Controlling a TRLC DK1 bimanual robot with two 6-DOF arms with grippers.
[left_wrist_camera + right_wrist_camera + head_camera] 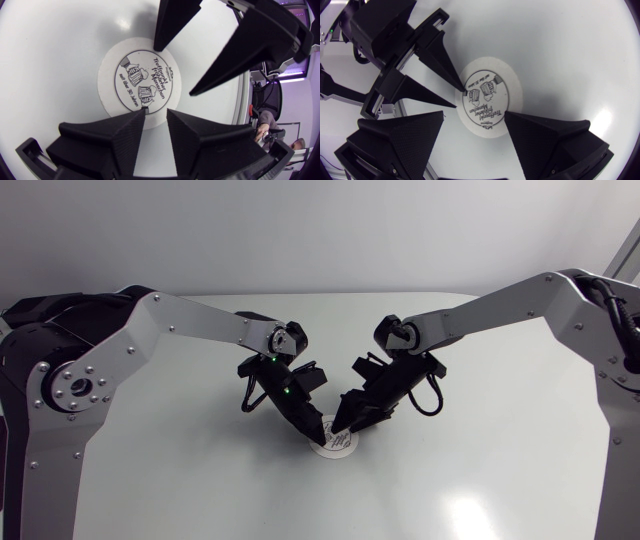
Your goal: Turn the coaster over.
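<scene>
The printed coaster [337, 443] is lying flat, print up, on the table [200, 480] between the narrowly parted left gripper [156, 112] and the wide-spread right gripper [474, 114], both holding nothing, so a fingertip is likely risking skidding the thin disc away rather than lifting its rim

Round white coaster [338, 445], black print up. It lies flat on the surface [200, 480], lower centre of frame.
</scene>
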